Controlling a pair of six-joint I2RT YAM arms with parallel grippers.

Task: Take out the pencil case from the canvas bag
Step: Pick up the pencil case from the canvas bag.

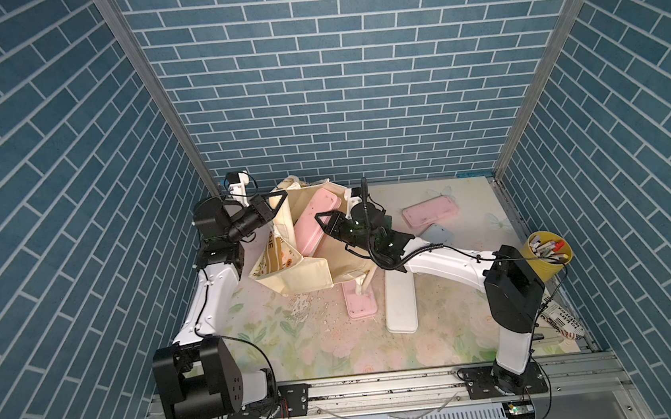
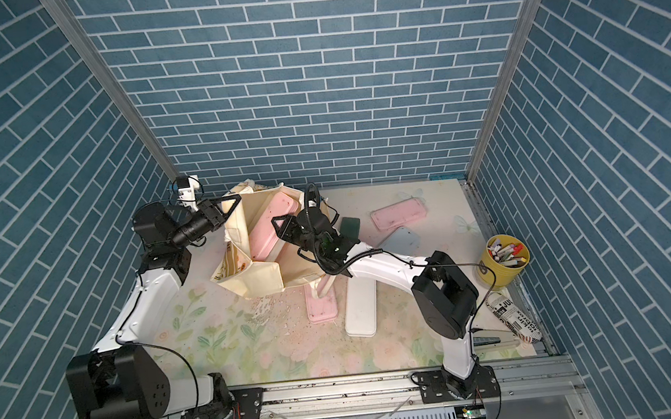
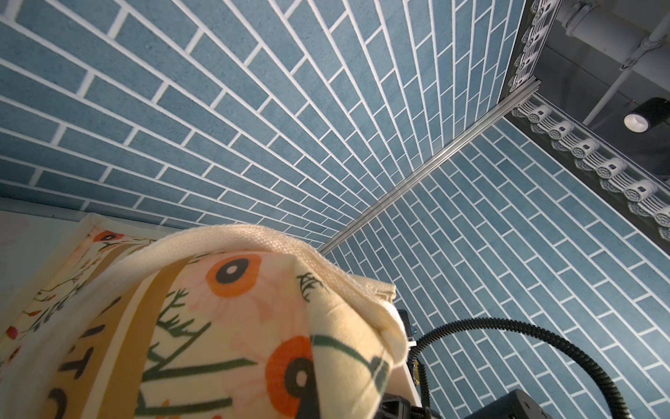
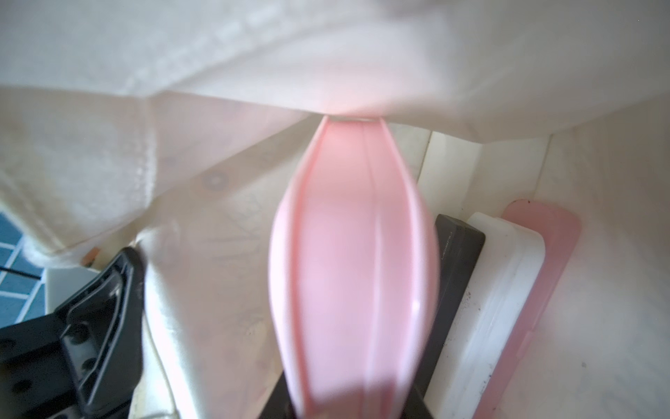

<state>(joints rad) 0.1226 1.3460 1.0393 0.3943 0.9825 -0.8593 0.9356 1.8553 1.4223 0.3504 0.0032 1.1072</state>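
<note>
The left tool (image 1: 281, 198) pinches the canvas bag (image 1: 306, 273) rim. The right tool (image 1: 321, 221) clamps the pink pencil case (image 1: 307, 230), its far end hidden by cloth.

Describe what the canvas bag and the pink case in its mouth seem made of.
The canvas bag: woven cloth, probably cotton, matte; strap weave and soft folds show. The pink pencil case: likely soft silicone, smooth, faintly glossy; flexible bowed rims, highlight.

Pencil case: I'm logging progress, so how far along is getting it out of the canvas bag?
Done: the left gripper holds the canvas bag open by its rim. In hand: the right gripper has its jaws shut on the pink pencil case. Left: its lower end is inside the bag; lift it clear.
</note>
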